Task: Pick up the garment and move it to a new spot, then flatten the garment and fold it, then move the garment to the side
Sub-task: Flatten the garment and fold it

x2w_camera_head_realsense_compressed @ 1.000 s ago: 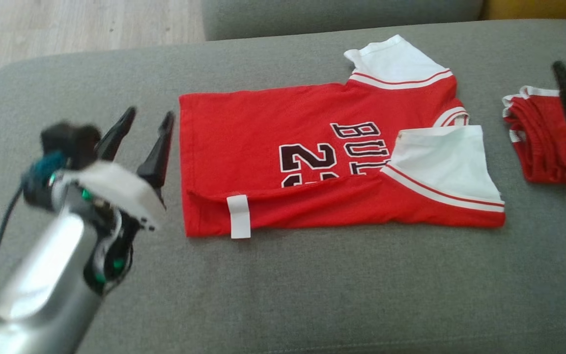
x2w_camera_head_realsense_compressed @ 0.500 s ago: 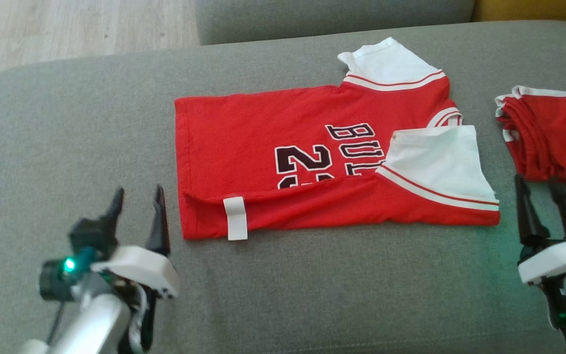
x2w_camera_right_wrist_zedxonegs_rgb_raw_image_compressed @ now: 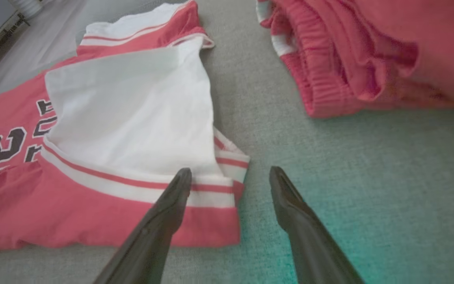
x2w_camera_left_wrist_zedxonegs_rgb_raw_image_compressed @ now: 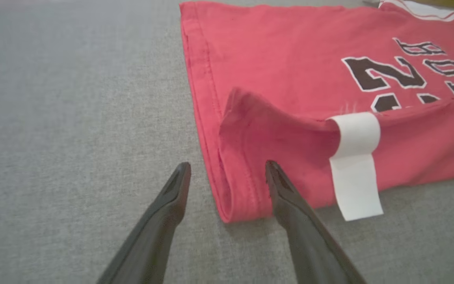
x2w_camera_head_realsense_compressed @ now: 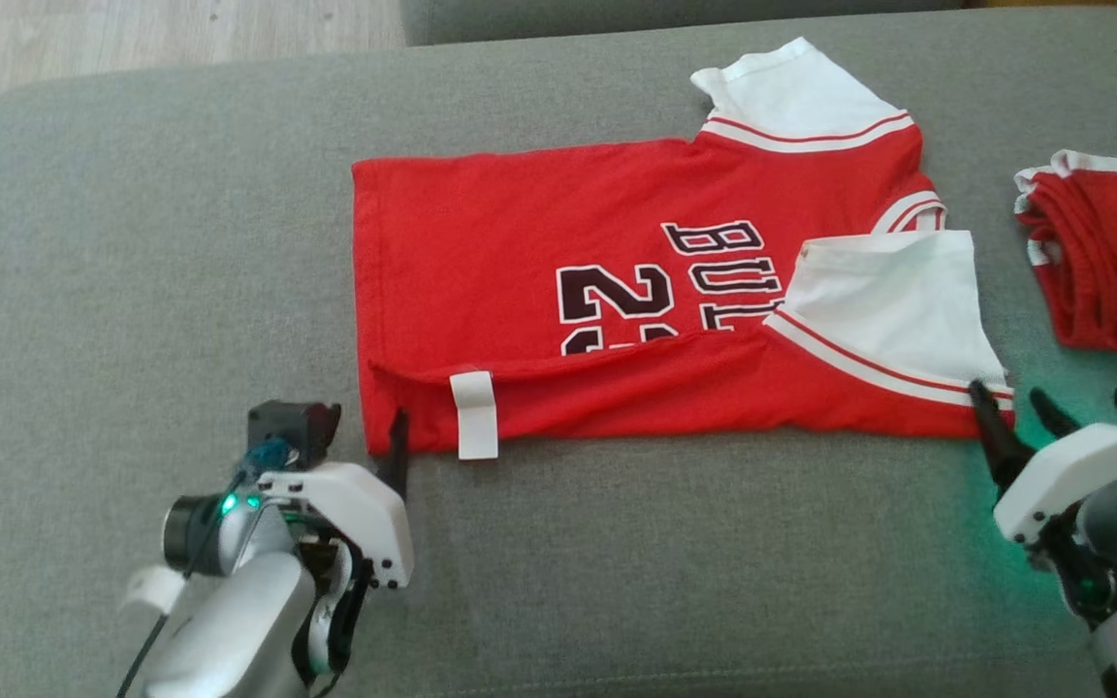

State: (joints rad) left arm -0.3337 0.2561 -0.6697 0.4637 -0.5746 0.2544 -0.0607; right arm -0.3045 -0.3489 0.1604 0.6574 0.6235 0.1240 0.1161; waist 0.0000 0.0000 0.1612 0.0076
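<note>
Jersey lying lengthwise, one gripper waiting at each near corner.
The grey cushion (x2w_camera_head_realsense_compressed: 83, 242) is carrying the red jersey (x2w_camera_head_realsense_compressed: 520, 242), its long axis running left to right and its near edge folded over. The left gripper (x2w_camera_left_wrist_zedxonegs_rgb_raw_image_compressed: 227, 169) is straddling the hem-end corner with jaws wide and empty. The right gripper (x2w_camera_right_wrist_zedxonegs_rgb_raw_image_compressed: 231, 171) is hanging at the sleeve-end corner, likewise wide and empty.

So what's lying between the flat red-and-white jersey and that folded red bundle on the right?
Nothing: bare grey sofa fabric separates the red-and-white jersey from the folded red bundle, clearest in the right wrist view.
</note>
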